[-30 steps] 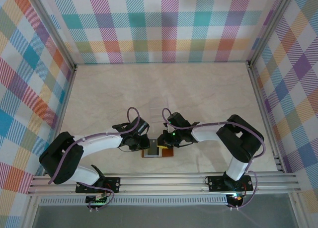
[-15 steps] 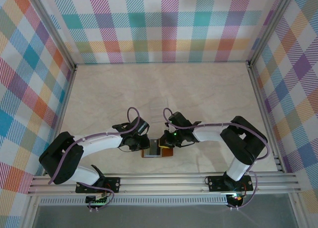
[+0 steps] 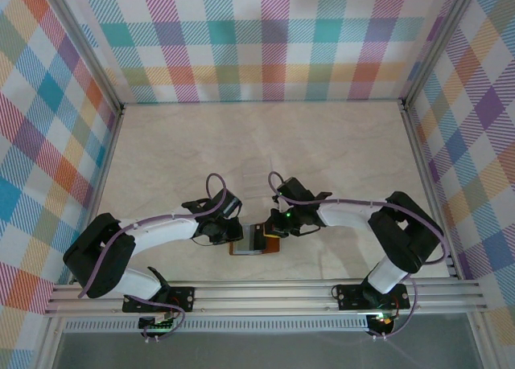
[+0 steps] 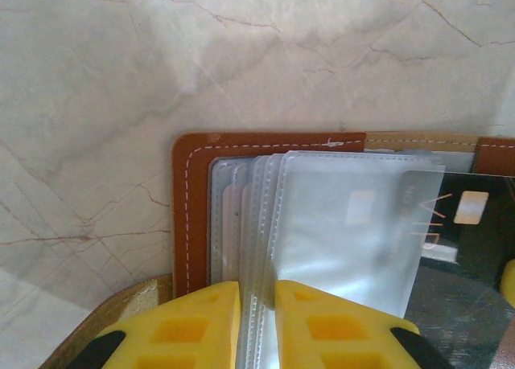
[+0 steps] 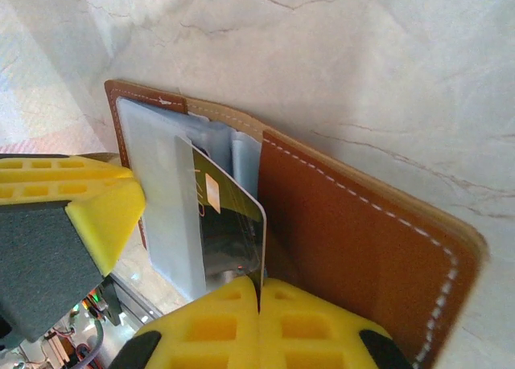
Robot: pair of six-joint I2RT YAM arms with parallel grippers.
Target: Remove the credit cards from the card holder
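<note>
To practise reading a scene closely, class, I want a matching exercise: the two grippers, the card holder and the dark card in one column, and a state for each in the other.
Things:
1. left gripper
2. right gripper
3. card holder
4. dark credit card

States:
A. lies open on the table
B. pinches the clear sleeves
C. sticks partly out of a sleeve
D. pinches the dark credit card's edge

Pairs: 1-B, 2-D, 3-A, 4-C.

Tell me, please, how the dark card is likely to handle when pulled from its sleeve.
Probably stiff: the card looks flat and unbent in the right gripper. Likely slippery: its face is glossy, so it may slide free easily. The sleeves look floppy, so pinching them with the left gripper probably helps.
</note>
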